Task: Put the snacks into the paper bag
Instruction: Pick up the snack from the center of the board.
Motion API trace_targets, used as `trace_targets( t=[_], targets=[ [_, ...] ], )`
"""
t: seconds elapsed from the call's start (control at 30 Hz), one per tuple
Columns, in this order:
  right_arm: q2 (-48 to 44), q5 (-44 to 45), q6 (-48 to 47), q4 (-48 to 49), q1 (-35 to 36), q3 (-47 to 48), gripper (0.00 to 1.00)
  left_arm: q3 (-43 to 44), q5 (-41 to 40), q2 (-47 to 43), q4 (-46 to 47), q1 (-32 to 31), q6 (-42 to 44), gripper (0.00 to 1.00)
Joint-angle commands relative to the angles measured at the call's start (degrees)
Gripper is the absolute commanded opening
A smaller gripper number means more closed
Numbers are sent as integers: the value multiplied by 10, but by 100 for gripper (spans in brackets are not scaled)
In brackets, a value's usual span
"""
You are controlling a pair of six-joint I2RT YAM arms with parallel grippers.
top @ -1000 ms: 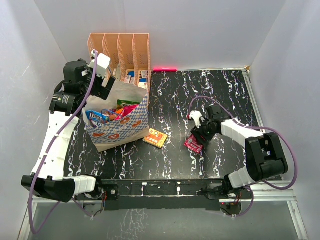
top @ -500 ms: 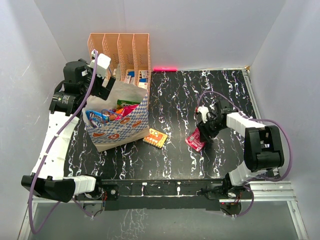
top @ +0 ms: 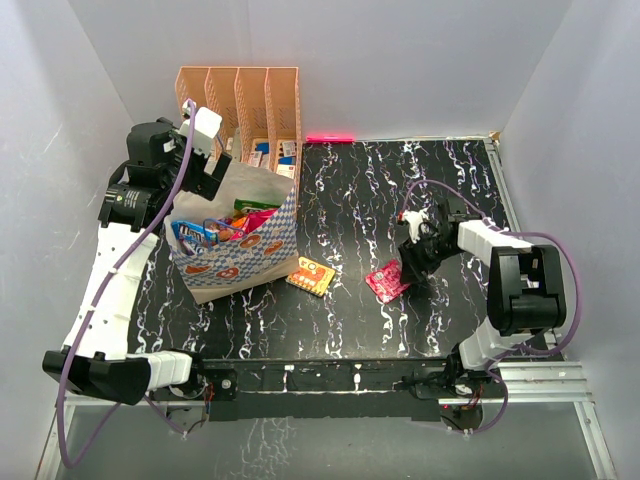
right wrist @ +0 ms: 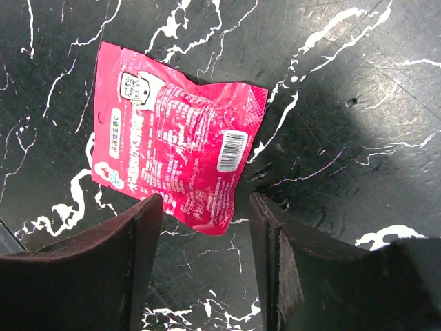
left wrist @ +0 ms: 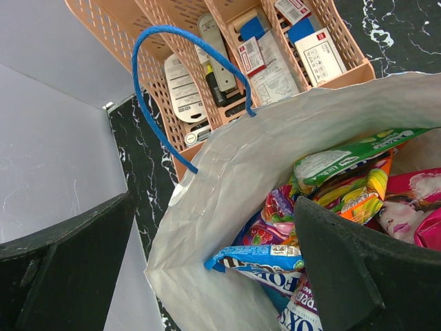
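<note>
The right gripper (right wrist: 205, 207) hangs low over the black marbled table (top: 350, 200) with its jaws apart and nothing clenched: the pink packet (right wrist: 176, 148) lies flat and released on the tabletop, only its lower corner reaching into the gap between the two fingers, and whether either finger brushes it cannot be told. An orange packet (top: 311, 275) lies on the table between this pink one and the paper bag (top: 235, 250), just beside the bag's checkered front. The bag stands upright at the left, touching the peach file rack (top: 240, 100) behind it, with its mouth wide. Inside it the snacks (left wrist: 331, 200) are piled loosely, a blue packet (left wrist: 258, 258) lowest and a green one (left wrist: 351, 155) on top. The left gripper (left wrist: 213, 276) hovers at the bag's mouth, spread fully and grasping nothing, one finger outside the white wall and the other over the contents, the blue handle (left wrist: 162, 76) arching beyond
</note>
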Motion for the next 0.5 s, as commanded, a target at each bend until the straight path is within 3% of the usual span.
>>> trace_targets(
  t=[0.0,0.47],
  targets=[
    [13,-16,-10,-14,-20,17,55,4,6,-20,-2,4,2,98],
    [-21,18,1,5,-21,-29,49,5,10,-16,-3,4,0,98]
  ],
)
